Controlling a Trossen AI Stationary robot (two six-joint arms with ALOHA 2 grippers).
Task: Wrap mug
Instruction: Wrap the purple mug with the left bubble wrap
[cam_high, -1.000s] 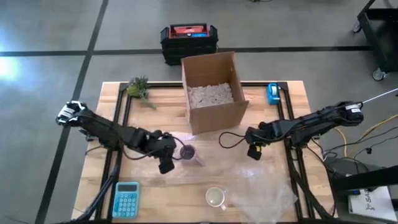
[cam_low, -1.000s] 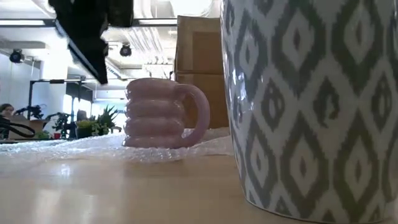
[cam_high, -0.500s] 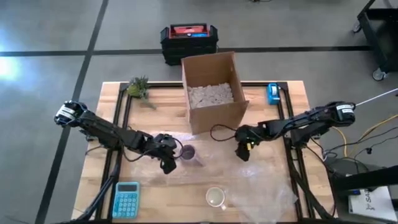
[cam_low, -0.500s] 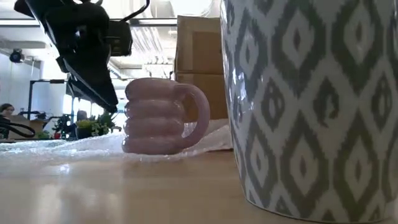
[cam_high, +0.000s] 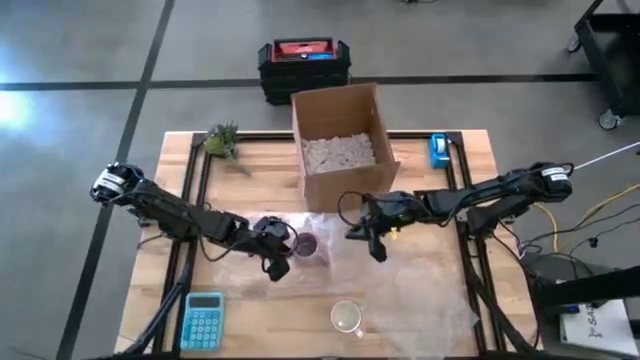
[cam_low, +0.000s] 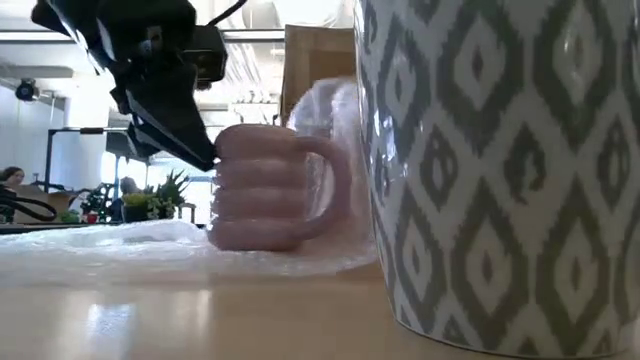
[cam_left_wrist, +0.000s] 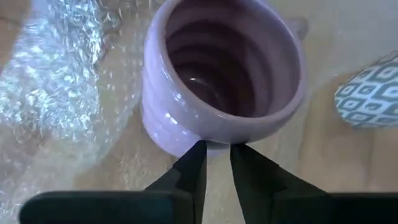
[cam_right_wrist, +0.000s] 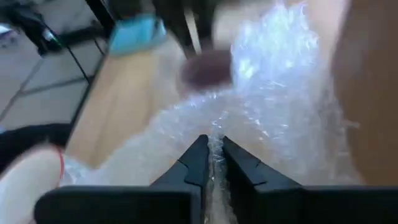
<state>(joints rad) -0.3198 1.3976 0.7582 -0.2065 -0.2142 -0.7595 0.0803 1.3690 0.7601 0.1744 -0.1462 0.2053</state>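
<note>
A ribbed pink mug (cam_high: 306, 245) stands upright on a sheet of clear bubble wrap (cam_high: 420, 290) in the middle of the table. My left gripper (cam_left_wrist: 216, 149) comes at it from the table's left, its fingers a narrow gap apart at the mug's outer wall. My right gripper (cam_right_wrist: 213, 142) is on the mug's right, shut on the wrap. A raised part of the wrap (cam_low: 330, 110) stands up beside the mug's handle (cam_low: 335, 185). My left gripper has both fingertips (cam_left_wrist: 200, 152) against the mug's outer wall just under the rim (cam_low: 216, 160), on the side toward the table's left. The fingers slant down from the left, and nothing is between them. The mug stands on its base on the wrap. My right gripper pinches a bunched part of the bubble wrap (cam_right_wrist: 214, 127) between its two fingers, which reach toward the mug from the table's right. That part is lifted off the table while the rest of the sheet lies flat. One layer or several, I cannot tell.
A grey-and-white patterned mug (cam_high: 347, 317) stands near the front edge, close to the low camera (cam_low: 500, 170). An open cardboard box (cam_high: 345, 145) holding filler is behind the mug. There is also a blue calculator (cam_high: 203, 320), a tape dispenser (cam_high: 438, 150) and a small plant (cam_high: 222, 142).
My right gripper has gone toward the table's left, up to the mug, and has shut on the bubble wrap, drawing part of it up beside the handle. My left gripper has moved right against the mug, its fingers narrowing.
</note>
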